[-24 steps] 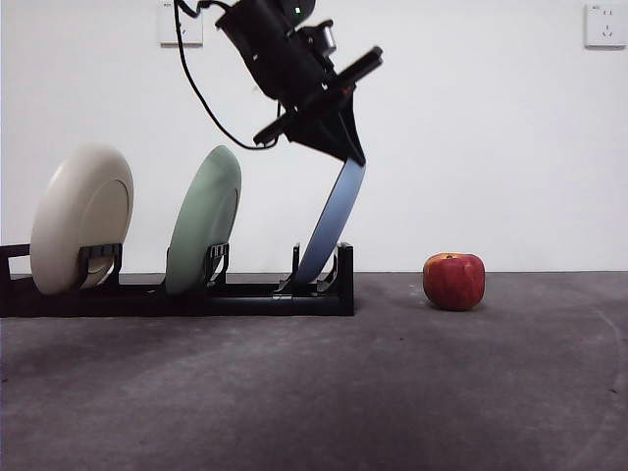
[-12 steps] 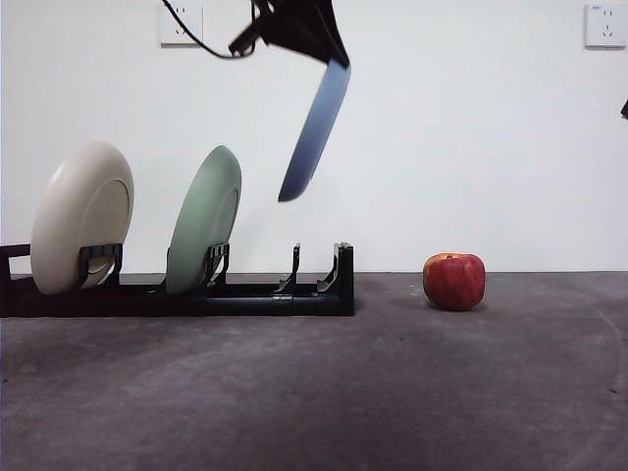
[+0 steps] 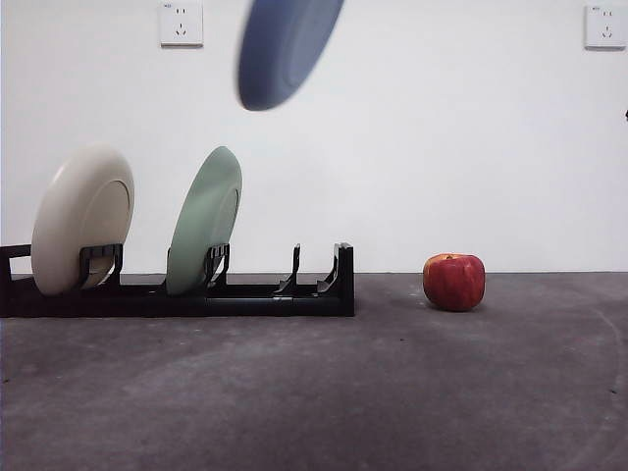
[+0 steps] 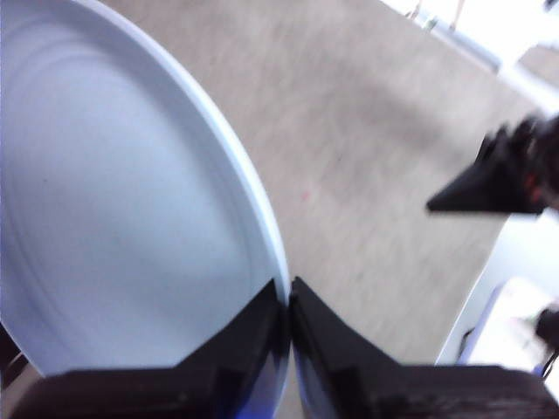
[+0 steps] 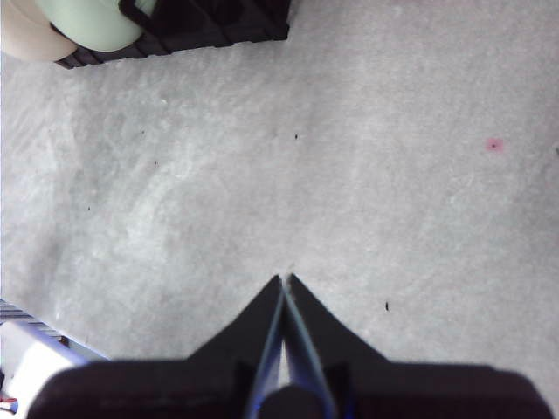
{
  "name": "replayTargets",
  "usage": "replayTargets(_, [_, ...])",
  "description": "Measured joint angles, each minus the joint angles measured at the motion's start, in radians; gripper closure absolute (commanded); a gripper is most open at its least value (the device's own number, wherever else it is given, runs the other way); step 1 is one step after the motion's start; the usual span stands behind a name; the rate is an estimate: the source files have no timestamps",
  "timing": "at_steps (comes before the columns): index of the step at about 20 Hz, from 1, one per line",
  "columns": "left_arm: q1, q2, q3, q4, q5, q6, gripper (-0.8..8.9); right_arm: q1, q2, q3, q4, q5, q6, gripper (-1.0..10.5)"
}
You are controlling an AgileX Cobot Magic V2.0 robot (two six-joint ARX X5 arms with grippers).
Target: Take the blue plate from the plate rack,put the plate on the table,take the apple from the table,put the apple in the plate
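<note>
Overhead, the blue plate (image 3: 286,44) is held high above the plate rack (image 3: 245,292), pinched at its rim by the left gripper (image 4: 288,301). Stiff, smooth and likely breakable, it is best gripped at the rim. The right gripper (image 5: 284,288) is closed, empty.

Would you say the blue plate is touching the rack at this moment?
Apart. The front view shows the blue plate high in the air, with bare wall between it and the rack below; the left gripper pinches its rim.
</note>
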Motion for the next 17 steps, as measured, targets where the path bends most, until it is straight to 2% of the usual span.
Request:
replayTargets(5, [-0.098, -0.003, -0.002, -0.117, -0.12, 0.031, 8.21, 0.0, 0.0, 0.0, 0.0, -0.028, -0.01, 9.5])
replayTargets(9, [-0.257, -0.003, -0.026, -0.111, -0.284, 0.032, 8.21, 0.0, 0.0, 0.0, -0.014, -0.035, -0.01, 9.5])
replayTargets(13, [-0.393, -0.003, -0.169, -0.109, -0.447, 0.023, 8.21, 0.0, 0.0, 0.0, -0.016, -0.036, -0.01, 9.5])
replayTargets(17, [-0.462, -0.003, -0.357, -0.104, -0.615, -0.018, 8.21, 0.0, 0.0, 0.0, -0.013, -0.036, -0.01, 9.5])
